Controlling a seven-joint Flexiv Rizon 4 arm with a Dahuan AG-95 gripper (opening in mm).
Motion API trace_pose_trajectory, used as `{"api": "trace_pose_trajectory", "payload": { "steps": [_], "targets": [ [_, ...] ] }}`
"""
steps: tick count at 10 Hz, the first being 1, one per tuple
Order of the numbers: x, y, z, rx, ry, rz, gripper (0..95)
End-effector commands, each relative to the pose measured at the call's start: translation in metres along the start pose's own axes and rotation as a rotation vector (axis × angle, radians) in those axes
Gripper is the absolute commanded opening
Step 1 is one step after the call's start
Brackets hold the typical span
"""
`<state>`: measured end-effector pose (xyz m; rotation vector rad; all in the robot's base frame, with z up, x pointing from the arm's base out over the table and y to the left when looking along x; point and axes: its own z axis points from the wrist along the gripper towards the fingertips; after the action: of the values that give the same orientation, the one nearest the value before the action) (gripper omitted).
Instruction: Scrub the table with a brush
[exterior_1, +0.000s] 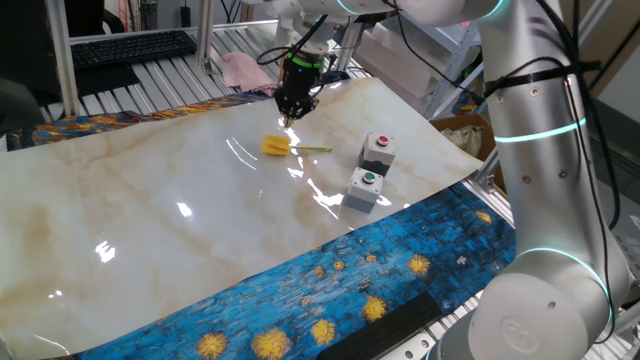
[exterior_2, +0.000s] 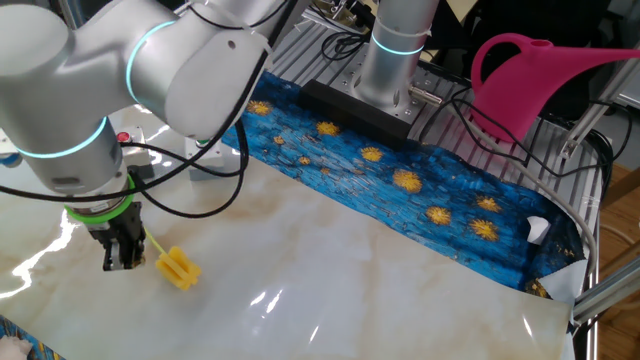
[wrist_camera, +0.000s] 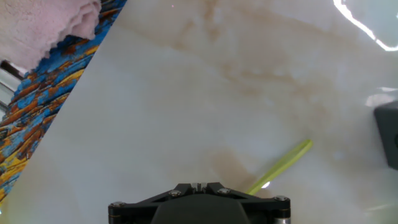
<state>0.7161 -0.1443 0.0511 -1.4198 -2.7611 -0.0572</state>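
The yellow brush (exterior_1: 276, 146) lies flat on the glossy marble table (exterior_1: 150, 210), its thin yellow-green handle (exterior_1: 315, 150) pointing right. My gripper (exterior_1: 291, 118) hovers just behind the brush head, shut, with nothing between its fingers. In the other fixed view the gripper (exterior_2: 121, 262) hangs just left of the brush head (exterior_2: 178, 268), close above the table (exterior_2: 350, 280). In the hand view the jaws (wrist_camera: 198, 185) are pressed together at the bottom edge, and only the handle (wrist_camera: 281, 164) shows beside them on the table (wrist_camera: 186, 93); the brush head is hidden.
Two grey button boxes (exterior_1: 377, 150) (exterior_1: 365, 190) stand right of the brush; one shows at the hand view's edge (wrist_camera: 388, 134). A blue cloth with yellow swirls (exterior_1: 330, 290) borders the table. A pink towel (wrist_camera: 43, 25) lies beyond the far edge. A pink watering can (exterior_2: 540, 75) stands off the table.
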Motion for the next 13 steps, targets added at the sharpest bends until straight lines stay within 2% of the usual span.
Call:
{"api": "trace_pose_trajectory", "payload": {
  "steps": [1, 2, 4, 5, 9, 10, 13],
  "targets": [
    [0.001, -0.001, -0.001, 0.002, 0.009, 0.006, 19.0],
    [0.0, -0.004, -0.003, 0.011, 0.027, 0.013, 19.0],
    [-0.002, -0.01, -0.007, 0.023, 0.036, 0.013, 19.0],
    [-0.001, -0.013, -0.008, 0.024, 0.037, 0.022, 38.0],
    [0.007, -0.022, -0.01, 0.02, 0.024, 0.123, 38.0],
    [0.01, -0.022, -0.01, 0.018, 0.013, 0.157, 57.0],
    [0.016, -0.023, -0.006, 0.004, 0.003, 0.206, 57.0]
  ]
}}
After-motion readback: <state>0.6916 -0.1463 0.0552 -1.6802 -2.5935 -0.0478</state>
